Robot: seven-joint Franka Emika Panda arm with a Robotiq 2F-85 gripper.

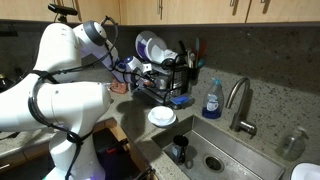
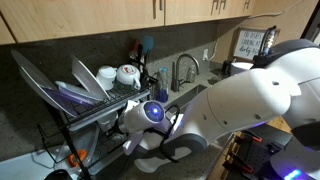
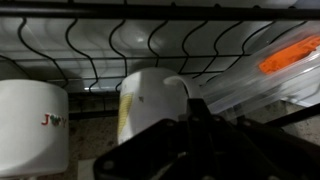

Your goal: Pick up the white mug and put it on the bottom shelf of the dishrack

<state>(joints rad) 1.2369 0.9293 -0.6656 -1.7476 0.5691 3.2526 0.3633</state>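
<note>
The white mug point(image 3: 150, 105) fills the middle of the wrist view, handle to the right, under the top tier's wires of the black dishrack point(image 1: 168, 68). My gripper point(image 3: 190, 108) is dark and close behind it, fingers together at the handle side, with nothing between them. In both exterior views the arm reaches into the rack point(image 2: 90, 108) at the level of the bottom shelf point(image 1: 160, 97), and the gripper point(image 1: 140, 73) partly hides the mug there.
A second white mug with lettering point(image 3: 30, 125) stands just left of mine. Something orange in clear wrap point(image 3: 290, 55) lies to the right. A white bowl point(image 1: 162, 117) sits on the counter, with a blue soap bottle point(image 1: 212, 100), faucet point(image 1: 240, 105) and sink point(image 1: 215, 160) nearby.
</note>
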